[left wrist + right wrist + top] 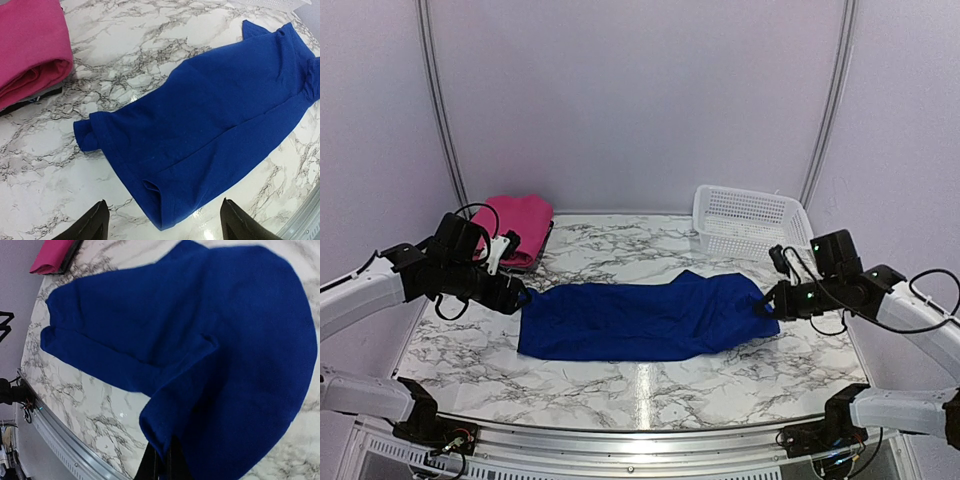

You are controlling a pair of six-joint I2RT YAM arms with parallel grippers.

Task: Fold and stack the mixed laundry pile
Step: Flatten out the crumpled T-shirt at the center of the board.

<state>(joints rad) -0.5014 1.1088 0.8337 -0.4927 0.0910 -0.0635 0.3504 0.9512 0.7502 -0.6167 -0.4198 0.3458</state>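
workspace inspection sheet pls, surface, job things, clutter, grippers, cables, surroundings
surface: marble-pattern table, no spills seen
job's things: blue garment laid out lengthwise mid-table; pink garment folded, far left on folded grey and black cloth
clutter: white mesh basket, far right
grippers: left gripper open over the blue garment's left end; right gripper shut on its right edge
cables: black loops at both wrists, off the cloth
surroundings: plain pale walls, metal frame rails; nothing else seen
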